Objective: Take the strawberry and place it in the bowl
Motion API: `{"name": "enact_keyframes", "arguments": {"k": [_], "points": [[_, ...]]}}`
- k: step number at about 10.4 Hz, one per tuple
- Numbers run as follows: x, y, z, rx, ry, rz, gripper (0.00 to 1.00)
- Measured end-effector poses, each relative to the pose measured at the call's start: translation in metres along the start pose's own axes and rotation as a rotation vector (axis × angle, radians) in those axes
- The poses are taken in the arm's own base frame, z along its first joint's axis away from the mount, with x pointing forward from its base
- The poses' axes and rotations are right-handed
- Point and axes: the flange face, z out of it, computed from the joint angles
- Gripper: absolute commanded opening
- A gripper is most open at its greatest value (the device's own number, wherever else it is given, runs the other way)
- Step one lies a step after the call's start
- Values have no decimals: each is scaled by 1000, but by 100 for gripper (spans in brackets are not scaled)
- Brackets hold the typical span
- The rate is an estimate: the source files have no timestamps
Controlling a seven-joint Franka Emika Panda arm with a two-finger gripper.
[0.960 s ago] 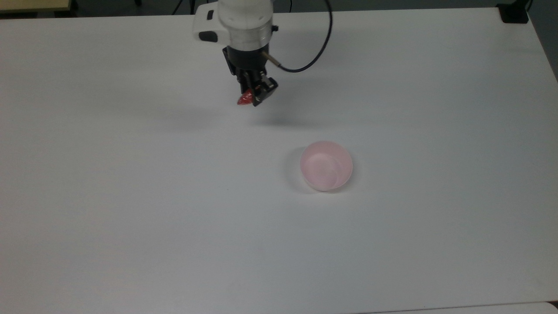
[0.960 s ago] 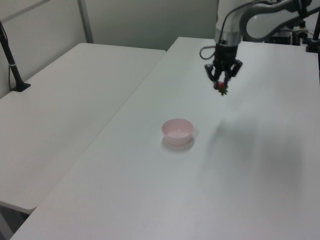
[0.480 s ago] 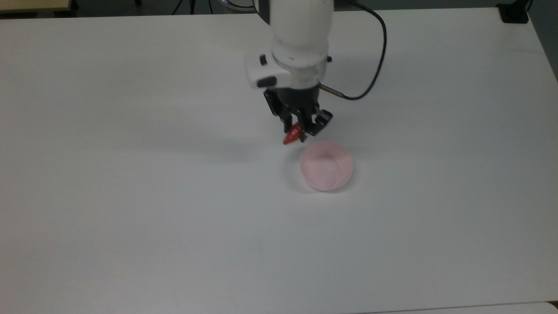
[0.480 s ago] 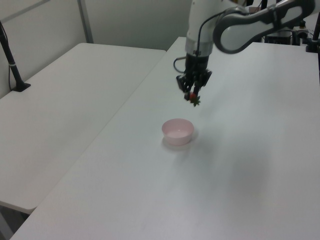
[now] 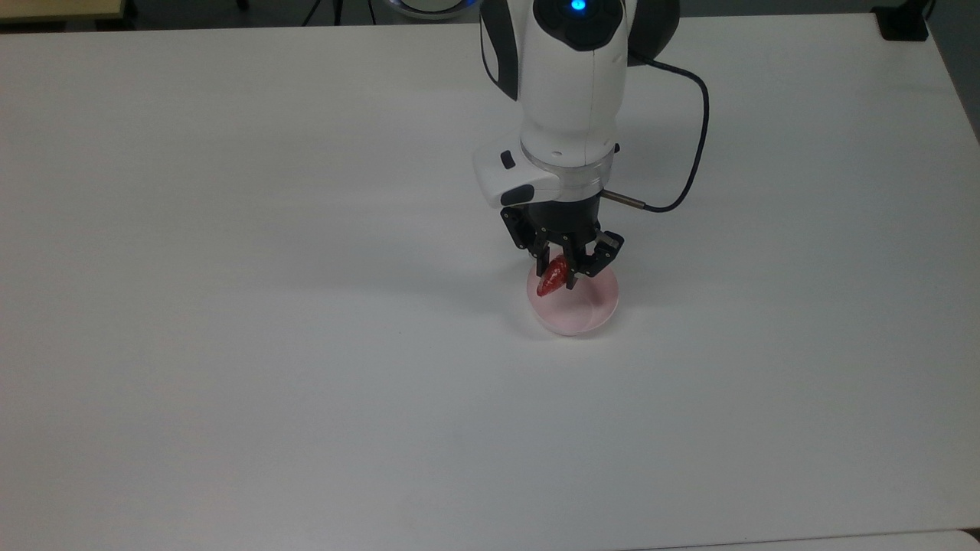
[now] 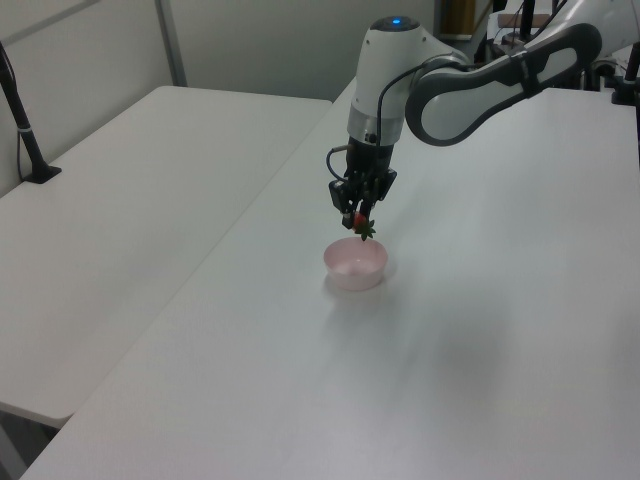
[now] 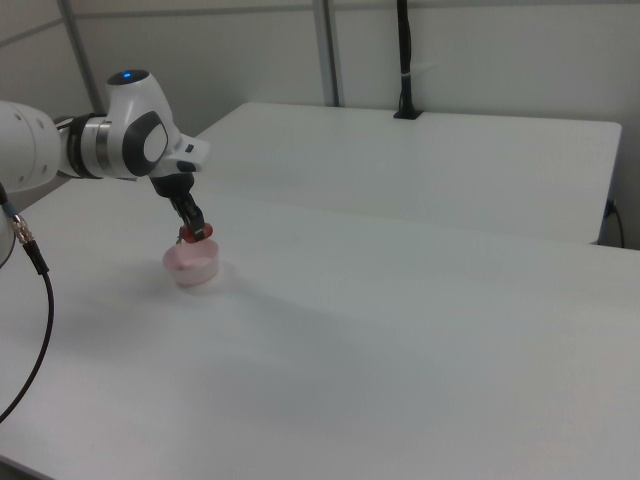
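The bowl (image 5: 576, 310) sits on the white table (image 5: 230, 344), a small round pale pink plastic dish with a smooth plain inside. In the top view its near rim and part of its floor are bare, while its far half lies under the gripper (image 5: 565, 269). The left view shows the bowl (image 6: 355, 265) from the side, with its low curved wall and a soft shadow on the matte tabletop (image 6: 450, 350); the right view shows the bowl (image 7: 192, 268) as a squat pink cup.

Just above it hangs the strawberry (image 5: 551, 279), glossy red and tapered, clenched between the black fingers, its tip pointing toward the top view's lower left, over the bowl's left side. The left view adds what the top view hides: the dark green cap pointing down and overlapping the bowl's far rim. In the right view the strawberry (image 7: 194, 234) is a red spot right over the bowl.

Behind rises the arm (image 5: 570, 92), smooth white shells with a blue light on top, and a thin black cable (image 5: 693, 153) looping on the top view's right.
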Motion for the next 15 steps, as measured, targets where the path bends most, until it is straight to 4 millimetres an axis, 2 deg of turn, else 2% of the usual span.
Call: {"name": "enact_keyframes", "arguments": {"k": [1, 2, 3, 6, 8, 9, 11, 13, 15], "points": [[-4, -4, 5, -3, -6, -10, 37], [-8, -9, 12, -7, -14, -20, 75], [-13, -14, 20, -11, -23, -29, 100], [-19, -20, 33, -19, -36, -39, 100], [-12, -21, 23, -4, -19, -34, 100], [-5, -21, 4, 13, 4, -27, 100], [5, -6, -48, -7, 0, -3, 100], [11, 22, -113, -33, -19, 23, 100], [3, 57, -181, -74, -62, -12, 100]]}}
